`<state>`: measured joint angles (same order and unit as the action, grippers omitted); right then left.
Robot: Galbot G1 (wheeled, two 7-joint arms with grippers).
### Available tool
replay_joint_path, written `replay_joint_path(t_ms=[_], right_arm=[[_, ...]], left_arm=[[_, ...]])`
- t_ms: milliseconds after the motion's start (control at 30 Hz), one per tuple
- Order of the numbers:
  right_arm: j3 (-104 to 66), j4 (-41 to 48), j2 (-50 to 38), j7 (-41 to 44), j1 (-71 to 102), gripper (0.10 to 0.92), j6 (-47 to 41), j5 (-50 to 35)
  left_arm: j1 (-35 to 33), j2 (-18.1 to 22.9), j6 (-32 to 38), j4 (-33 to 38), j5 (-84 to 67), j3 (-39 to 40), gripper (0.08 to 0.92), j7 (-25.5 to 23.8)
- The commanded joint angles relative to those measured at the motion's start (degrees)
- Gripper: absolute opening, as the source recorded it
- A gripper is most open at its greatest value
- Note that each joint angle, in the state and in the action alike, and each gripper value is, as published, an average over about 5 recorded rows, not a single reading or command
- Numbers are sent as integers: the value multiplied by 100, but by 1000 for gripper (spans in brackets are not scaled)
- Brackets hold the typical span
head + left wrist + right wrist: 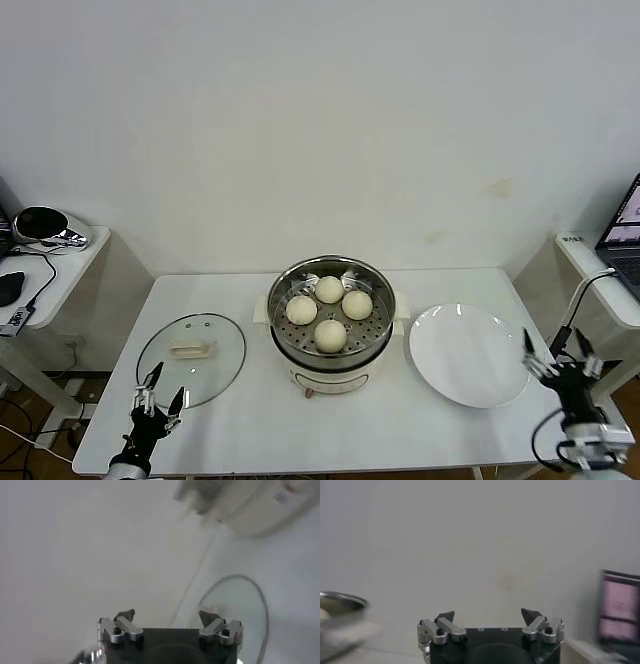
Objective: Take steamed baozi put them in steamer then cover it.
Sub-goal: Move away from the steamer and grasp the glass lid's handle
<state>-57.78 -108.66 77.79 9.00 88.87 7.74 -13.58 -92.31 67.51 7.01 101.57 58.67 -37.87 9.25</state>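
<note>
Glass cover (pixel 191 346) just beyond left claw (pixel 159 400)

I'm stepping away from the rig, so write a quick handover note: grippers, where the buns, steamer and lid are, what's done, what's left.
Left gripper: open, empty, at the table's near left edge, just short of the cover.
Right gripper: open, empty, at the near right, beside the empty white plate.
Steamed baozi: all four sit on the perforated tray inside the steamer, mid-table.
Cover: flat on the table, left of the steamer.
Done: loading the buns.
Left: pick up the cover and set it on the steamer.
</note>
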Motion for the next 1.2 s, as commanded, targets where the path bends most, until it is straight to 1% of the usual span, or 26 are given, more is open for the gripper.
replay_joint_path(t_ms=[33, 367, 567, 967, 1200], right_arm=[[-713, -135, 516, -131, 589, 823, 28, 141], [-636, -113, 587, -96, 625, 823, 45, 242], [-575, -120, 631, -85, 632, 823, 62, 305], [-571, -127, 623, -101, 680, 823, 52, 356], [-517, -25, 625, -97, 643, 823, 66, 447]], left_arm=[[1103, -315, 67, -1075, 1633, 134, 823, -42], [1903, -342, 71, -1564, 1580, 265, 823, -84], [2337, -290, 111, -2036, 1584, 402, 823, -86], [2965, -184, 202, -2818, 1572, 671, 823, -48], [3180, -148, 212, -3149, 1462, 736, 823, -27]])
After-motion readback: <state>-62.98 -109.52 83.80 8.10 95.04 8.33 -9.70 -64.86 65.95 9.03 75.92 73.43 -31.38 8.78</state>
